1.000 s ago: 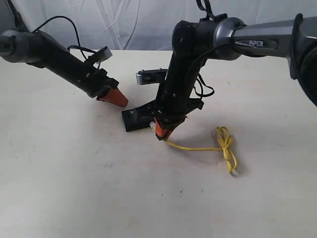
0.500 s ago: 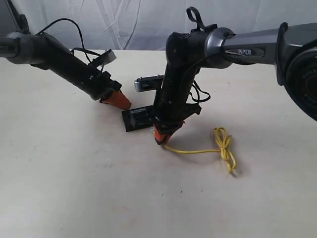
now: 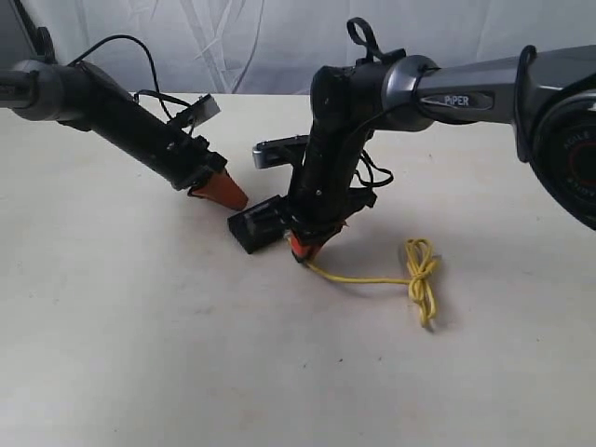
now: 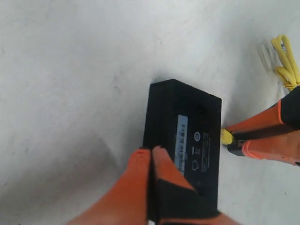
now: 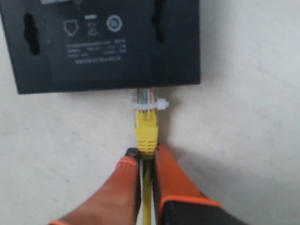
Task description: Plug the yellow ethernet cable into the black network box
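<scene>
The black network box [image 3: 256,226] lies flat on the table, its pale label strip [image 4: 181,137] facing up. My right gripper [image 5: 146,152] is shut on the yellow ethernet cable [image 5: 147,129] just behind its boot. The clear plug [image 5: 148,99] has its tip at the box's edge [image 5: 140,86], partly in a port. The cord trails from my right gripper [image 3: 300,251] to a knotted bundle [image 3: 421,268]. My left gripper [image 4: 151,151] is shut and empty, its tips over the box's far edge; in the exterior view the left gripper [image 3: 235,200] hovers just behind the box.
The pale tabletop [image 3: 140,326] spreads around the box. A white curtain [image 3: 261,37] hangs behind. The right arm's wrist camera bracket [image 3: 276,149] juts out above the box. The cable's loose end [image 3: 428,321] lies near the knot.
The right gripper has pushed the plug toward the box; the box turned and slid slightly left. The left gripper moved nearer the box's back edge. The cord's knot dragged a little left.
</scene>
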`<action>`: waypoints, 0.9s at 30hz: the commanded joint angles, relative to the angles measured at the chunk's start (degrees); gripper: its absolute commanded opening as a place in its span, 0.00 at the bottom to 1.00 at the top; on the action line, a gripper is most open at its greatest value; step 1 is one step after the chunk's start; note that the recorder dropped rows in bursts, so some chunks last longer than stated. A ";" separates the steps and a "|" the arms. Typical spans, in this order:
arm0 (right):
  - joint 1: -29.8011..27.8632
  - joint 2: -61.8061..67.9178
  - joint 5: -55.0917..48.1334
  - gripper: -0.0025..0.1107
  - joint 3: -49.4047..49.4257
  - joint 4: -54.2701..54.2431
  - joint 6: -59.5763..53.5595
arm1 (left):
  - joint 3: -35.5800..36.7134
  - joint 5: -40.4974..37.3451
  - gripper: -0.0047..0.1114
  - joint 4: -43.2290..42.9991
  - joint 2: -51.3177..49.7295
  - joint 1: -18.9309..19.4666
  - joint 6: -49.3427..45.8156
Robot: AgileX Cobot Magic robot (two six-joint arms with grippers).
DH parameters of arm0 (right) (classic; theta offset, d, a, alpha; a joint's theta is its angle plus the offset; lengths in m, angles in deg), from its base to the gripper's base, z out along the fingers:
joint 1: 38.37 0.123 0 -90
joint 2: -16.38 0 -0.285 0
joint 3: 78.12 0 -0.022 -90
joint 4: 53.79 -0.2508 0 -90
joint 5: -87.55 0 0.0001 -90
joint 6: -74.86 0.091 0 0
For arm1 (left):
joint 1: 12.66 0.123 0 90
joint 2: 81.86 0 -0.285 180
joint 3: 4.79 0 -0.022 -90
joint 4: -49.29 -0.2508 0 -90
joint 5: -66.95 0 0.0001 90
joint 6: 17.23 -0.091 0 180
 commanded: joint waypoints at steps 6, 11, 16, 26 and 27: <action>1.12 -0.26 -1.85 0.01 -0.34 3.13 -4.09 | -0.21 0.87 0.04 0.21 -0.01 -0.19 0.15; 1.93 -0.26 -0.63 0.01 -0.34 2.53 -4.09 | -0.21 0.37 0.04 0.21 -0.01 -0.19 0.25; 2.06 -0.26 1.85 0.01 -0.34 2.53 -4.09 | -0.21 -0.98 0.04 0.21 -0.01 -0.19 0.25; 2.06 -0.26 3.23 0.01 -0.34 3.82 -4.09 | -0.21 -1.19 0.04 -0.06 -0.01 -1.65 0.02; 2.06 -0.26 3.11 0.01 -0.34 3.82 -4.09 | -0.21 -0.93 0.04 -0.14 -0.01 -1.93 -0.41</action>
